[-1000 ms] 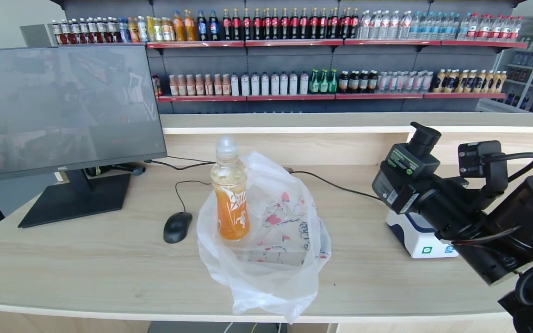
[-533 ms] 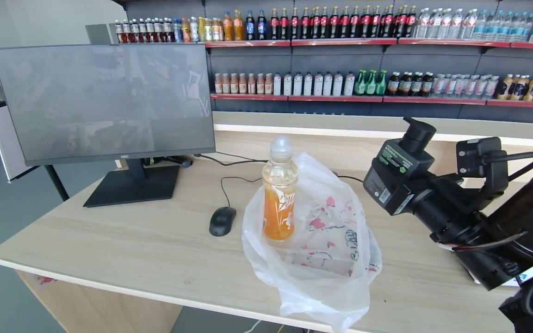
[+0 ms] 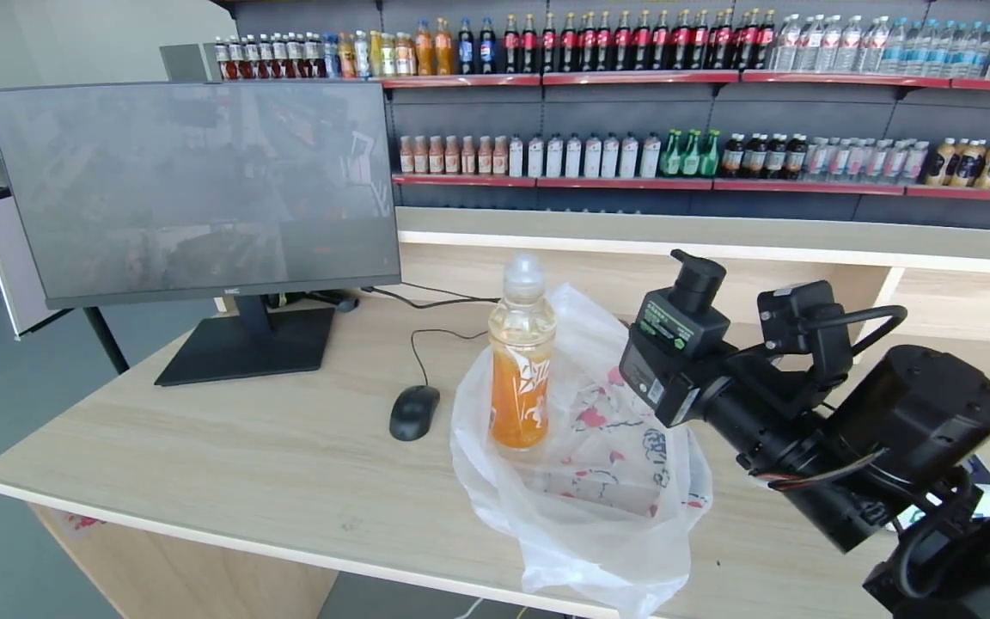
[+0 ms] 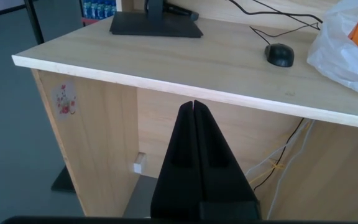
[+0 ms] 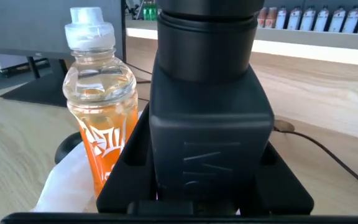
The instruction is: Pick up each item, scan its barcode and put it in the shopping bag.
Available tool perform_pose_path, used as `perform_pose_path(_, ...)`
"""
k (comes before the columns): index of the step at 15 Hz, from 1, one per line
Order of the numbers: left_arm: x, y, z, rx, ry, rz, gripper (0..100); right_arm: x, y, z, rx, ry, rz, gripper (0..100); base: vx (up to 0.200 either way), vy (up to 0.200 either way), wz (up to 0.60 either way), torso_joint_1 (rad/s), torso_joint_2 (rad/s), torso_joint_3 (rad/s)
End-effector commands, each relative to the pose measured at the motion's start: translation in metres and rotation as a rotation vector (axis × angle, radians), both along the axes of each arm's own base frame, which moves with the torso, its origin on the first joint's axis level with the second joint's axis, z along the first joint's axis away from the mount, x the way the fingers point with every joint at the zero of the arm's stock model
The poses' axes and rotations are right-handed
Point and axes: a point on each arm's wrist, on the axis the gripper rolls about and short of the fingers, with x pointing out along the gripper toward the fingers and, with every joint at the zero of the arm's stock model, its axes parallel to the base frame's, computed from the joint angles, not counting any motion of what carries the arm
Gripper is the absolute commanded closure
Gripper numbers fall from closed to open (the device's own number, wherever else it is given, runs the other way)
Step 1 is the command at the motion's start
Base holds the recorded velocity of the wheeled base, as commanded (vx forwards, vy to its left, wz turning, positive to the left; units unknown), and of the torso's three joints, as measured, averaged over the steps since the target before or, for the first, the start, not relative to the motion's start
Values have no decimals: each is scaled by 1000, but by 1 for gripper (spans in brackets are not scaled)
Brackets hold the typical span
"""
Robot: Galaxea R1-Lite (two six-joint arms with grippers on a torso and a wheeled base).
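Monitor (image 3: pixel 194 185), mouse (image 3: pixel 414 411), wooden counter (image 3: pixel 246 447), drink shelves (image 3: pixel 632 78)

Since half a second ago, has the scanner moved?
Yes. The scanner has shifted to the robot's left, nearer the bottle; the monitor stayed put in view.
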Motion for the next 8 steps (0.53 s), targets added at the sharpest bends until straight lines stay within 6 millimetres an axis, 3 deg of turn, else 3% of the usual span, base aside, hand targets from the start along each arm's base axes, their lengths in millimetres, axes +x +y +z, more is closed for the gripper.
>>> perform_pose_path(1,0,0,0,1,1,0,100,10,13,-24,-41,61,18,100,0,0,0,0,0,0)
perform_pose_path(8,0,0,0,1,-1,0,100,41,30,-46,-51,80,9,100,0,0,0,0,0,0)
